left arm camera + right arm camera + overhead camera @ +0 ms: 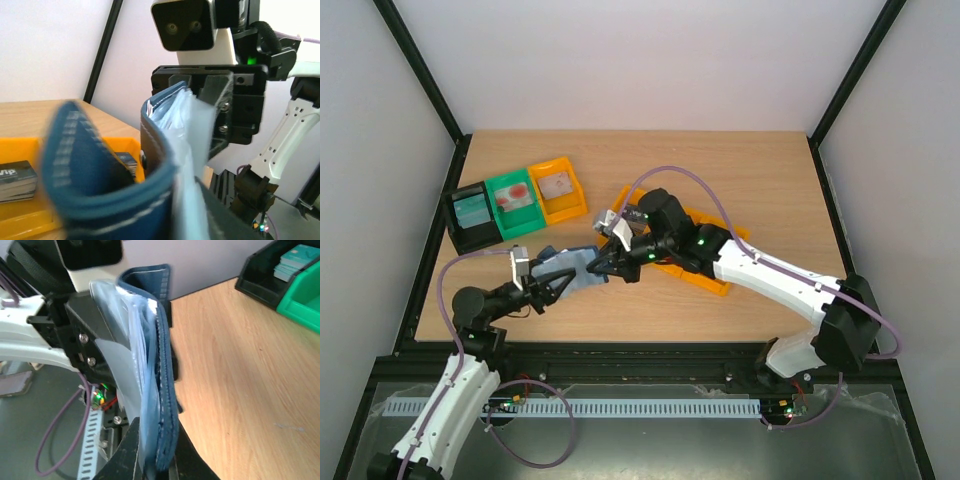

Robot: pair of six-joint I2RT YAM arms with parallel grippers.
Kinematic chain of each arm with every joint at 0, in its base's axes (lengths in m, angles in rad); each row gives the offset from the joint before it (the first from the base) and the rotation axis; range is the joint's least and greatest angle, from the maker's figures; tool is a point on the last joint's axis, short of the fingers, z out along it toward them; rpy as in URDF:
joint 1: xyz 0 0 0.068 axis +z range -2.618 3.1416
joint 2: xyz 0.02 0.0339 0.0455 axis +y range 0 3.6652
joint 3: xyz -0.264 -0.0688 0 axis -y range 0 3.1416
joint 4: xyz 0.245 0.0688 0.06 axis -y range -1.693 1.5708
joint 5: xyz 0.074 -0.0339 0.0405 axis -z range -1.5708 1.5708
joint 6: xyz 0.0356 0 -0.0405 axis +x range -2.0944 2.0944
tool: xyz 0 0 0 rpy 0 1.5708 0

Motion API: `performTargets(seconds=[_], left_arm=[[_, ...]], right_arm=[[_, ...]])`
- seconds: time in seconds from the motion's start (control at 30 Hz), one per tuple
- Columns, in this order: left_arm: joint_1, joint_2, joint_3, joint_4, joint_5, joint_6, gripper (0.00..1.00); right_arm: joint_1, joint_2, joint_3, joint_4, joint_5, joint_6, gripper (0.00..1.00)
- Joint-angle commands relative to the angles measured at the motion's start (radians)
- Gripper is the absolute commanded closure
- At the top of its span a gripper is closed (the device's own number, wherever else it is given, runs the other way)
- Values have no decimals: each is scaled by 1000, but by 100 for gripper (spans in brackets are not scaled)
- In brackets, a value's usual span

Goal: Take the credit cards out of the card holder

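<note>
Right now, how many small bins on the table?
At least 4: 3 in a row at the far left: black bin, green bin beside it, orange bin nearest the middle; plus orange under the right arm. More could be hidden.

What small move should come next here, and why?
Probably close the left hand on the holder: only the right hand seems to grip the holder, whose pale pockets lie pressed together, so no card edge shows free to grab.

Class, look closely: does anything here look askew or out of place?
Yes: the dark navy folding card holder is held bent open in the right gripper, pale inner pockets splaying out.
</note>
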Motion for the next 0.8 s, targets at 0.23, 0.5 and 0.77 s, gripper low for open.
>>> performTargets(seconds=[0.23,0.5,0.77], left_arm=[[11,-8,21,-58,-148,70,21],[21,3,44,-104,-154,114,24],[53,-12,77,-156,-99,121,98]], right_arm=[[55,-20,19,83,40,40,98],[82,-25,24,61,7,19,99],[68,-144,-14,-21,51,-63,98]])
